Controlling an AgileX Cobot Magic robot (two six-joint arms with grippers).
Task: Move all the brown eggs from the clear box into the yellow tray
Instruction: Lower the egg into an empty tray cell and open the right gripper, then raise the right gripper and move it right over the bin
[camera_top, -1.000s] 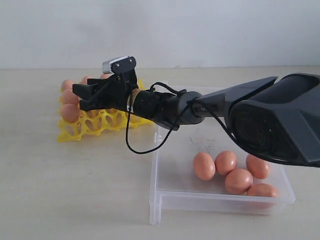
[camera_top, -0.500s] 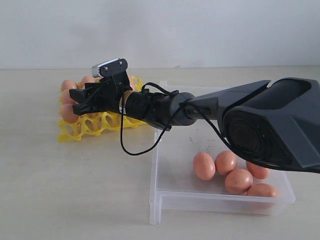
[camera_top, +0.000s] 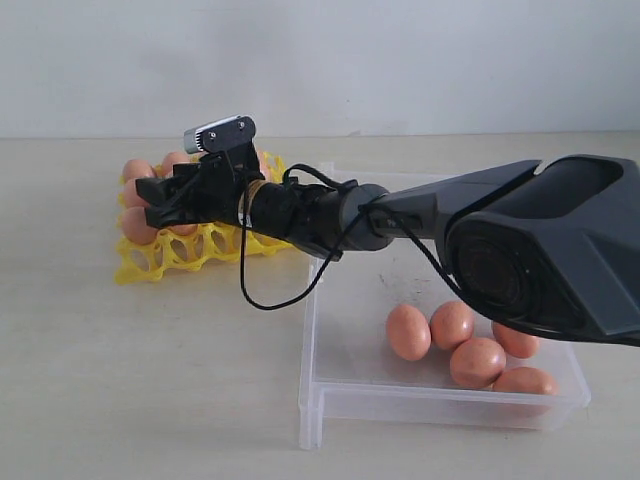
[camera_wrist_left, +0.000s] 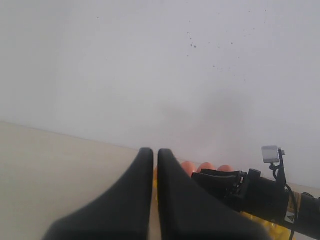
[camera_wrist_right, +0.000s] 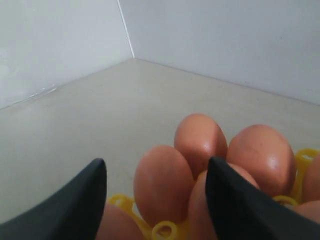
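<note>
My right gripper (camera_top: 158, 203) reaches across to the yellow tray (camera_top: 160, 262) on the left, low over its eggs. In the right wrist view this gripper (camera_wrist_right: 156, 162) is open. A brown egg (camera_wrist_right: 161, 187) stands in a tray cup between the fingers, with a gap on one side. More brown eggs (camera_wrist_right: 261, 150) fill the cups behind it. Several brown eggs (camera_top: 452, 325) lie in the clear box (camera_top: 340, 395) on the right. My left gripper (camera_wrist_left: 155, 152) is shut and empty, held off to the side. Its view shows the right gripper (camera_wrist_left: 225, 182) over the tray's eggs (camera_wrist_left: 205, 166).
The right arm's dark forearm (camera_top: 540, 240) spans the box's far side, with a black cable (camera_top: 270, 300) hanging below the wrist. The box's left wall (camera_top: 308, 340) stands close to the tray. A white wall (camera_top: 320, 60) runs behind the table.
The right gripper moved left and settled lower over the tray's left cups. Its jaws widened in the last half second.
</note>
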